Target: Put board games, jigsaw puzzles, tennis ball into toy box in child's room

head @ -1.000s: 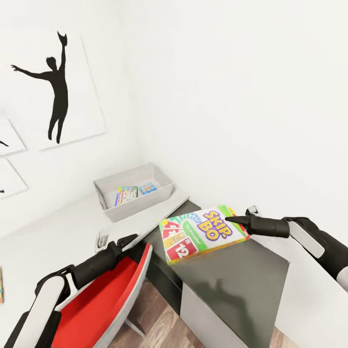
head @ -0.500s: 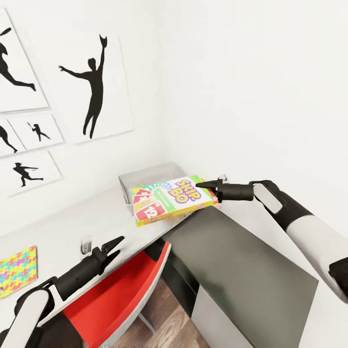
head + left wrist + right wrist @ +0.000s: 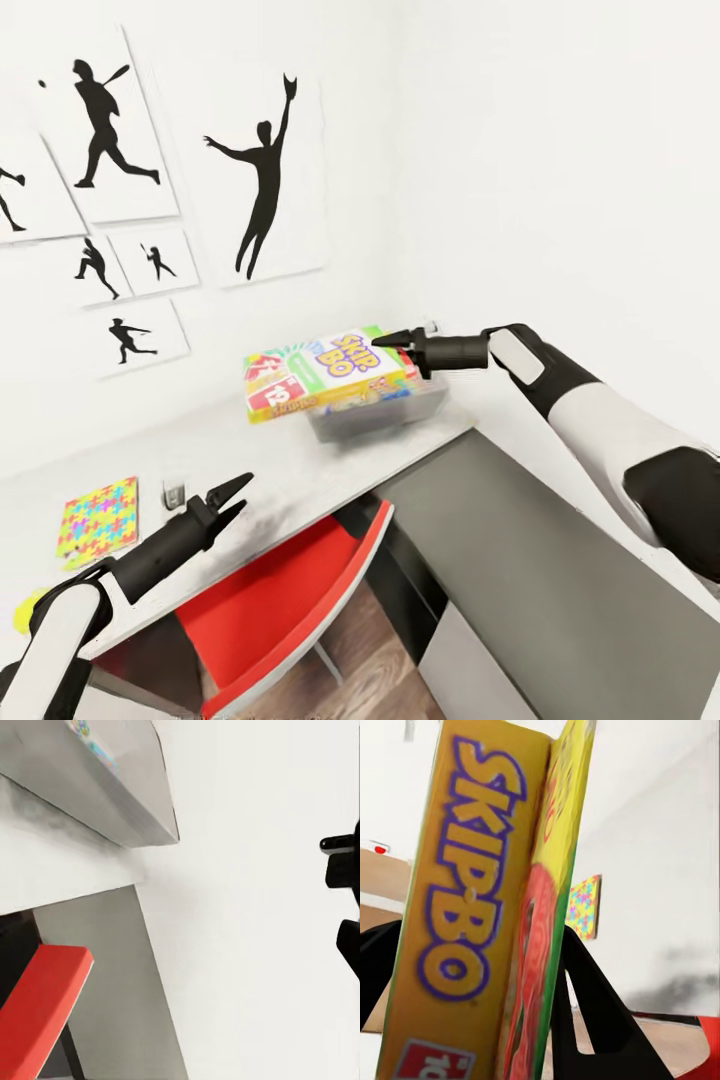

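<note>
right gripper (image 3: pixel 392 340) is clamped on one end of the skip-bo box (image 3: pixel 325 376), carrying it roughly flat and clear above the toy box (image 3: pixel 385 412) at the far end of the table (image 3: pixel 260 480), probably so it can drop straight in. left gripper (image 3: pixel 228 497) hovers over the table with its jaws partly apart, holding nothing. a jigsaw puzzle (image 3: pixel 98 519) lies on the table near it.

White walls (image 3: pixel 560 150) meet in a corner, the left one hung with black baseball-player silhouette pictures (image 3: pixel 265 185). A pale grey worktop (image 3: pixel 300 470) runs along it, beside a lower dark-grey cabinet (image 3: pixel 560 570). A red chair (image 3: pixel 290 590) stands on wood-plank floor (image 3: pixel 385 670).
</note>
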Available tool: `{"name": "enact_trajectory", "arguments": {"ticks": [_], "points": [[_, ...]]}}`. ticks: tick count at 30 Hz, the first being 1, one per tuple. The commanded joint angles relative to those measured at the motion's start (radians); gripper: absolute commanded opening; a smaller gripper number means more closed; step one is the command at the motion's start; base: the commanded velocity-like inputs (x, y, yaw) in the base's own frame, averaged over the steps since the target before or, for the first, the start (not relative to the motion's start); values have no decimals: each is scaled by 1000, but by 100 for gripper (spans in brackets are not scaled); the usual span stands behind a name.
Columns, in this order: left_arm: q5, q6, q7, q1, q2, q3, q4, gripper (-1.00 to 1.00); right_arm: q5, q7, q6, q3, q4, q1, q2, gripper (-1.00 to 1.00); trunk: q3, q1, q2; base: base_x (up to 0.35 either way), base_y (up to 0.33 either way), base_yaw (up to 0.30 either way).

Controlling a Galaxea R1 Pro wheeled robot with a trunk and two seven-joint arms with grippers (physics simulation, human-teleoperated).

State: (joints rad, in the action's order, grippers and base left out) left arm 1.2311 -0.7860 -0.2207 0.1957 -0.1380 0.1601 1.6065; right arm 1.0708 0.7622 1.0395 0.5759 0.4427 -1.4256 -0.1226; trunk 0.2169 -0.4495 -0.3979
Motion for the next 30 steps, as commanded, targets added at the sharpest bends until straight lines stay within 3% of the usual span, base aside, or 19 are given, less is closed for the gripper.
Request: {"name": "enact_trajectory", "arguments": {"ticks": [1,5,8,9,12,14,16,17,18,22,26,30], "points": [[-1,-7,1,18,-1,0,0,100,6,-6,2,4,-29,-19,8,-100,2,-1,-2,0,0,269],[0,-16,50,95,0,-8,0,100,7,-72,-4,4,-111,-94,31,-100,3,-1,-2,0,0,179],[6,-26,97,165,3,-33,-1,100,10,-158,-5,1,-143,-143,39,-100,4,-1,-2,0,0,82],[6,-26,97,165,3,-33,-1,100,10,-158,-5,1,-143,-143,39,-100,4,-1,-2,0,0,64],[10,-36,128,214,5,-85,-1,100,13,-272,-5,-19,-163,-178,43,-100,4,-1,-2,0,0,42],[12,-40,140,238,6,-118,0,100,16,-350,-5,-60,-175,-197,44,-100,4,-1,-2,0,0,24],[13,-43,147,255,6,-141,0,100,17,-425,-6,-127,-185,-213,45,-100,4,-1,-2,0,0,15],[13,-44,148,261,6,-150,0,100,18,-460,-6,-165,-188,-218,45,-100,4,-1,-2,0,0,11],[13,-44,148,261,6,-150,0,100,18,-460,-6,-165,-188,-218,45,-100,4,-1,-2,0,0,11],[14,-47,150,277,4,-169,0,100,16,-571,-8,-288,-192,-234,40,-100,4,-1,-2,0,0,6],[16,-48,150,282,3,-174,0,100,17,-636,-7,-343,-187,-238,34,-100,4,-1,-2,0,0,3],[17,-48,151,284,4,-176,0,100,18,-658,-4,-362,-159,-233,33,-100,4,-1,-2,0,0,1]]}}
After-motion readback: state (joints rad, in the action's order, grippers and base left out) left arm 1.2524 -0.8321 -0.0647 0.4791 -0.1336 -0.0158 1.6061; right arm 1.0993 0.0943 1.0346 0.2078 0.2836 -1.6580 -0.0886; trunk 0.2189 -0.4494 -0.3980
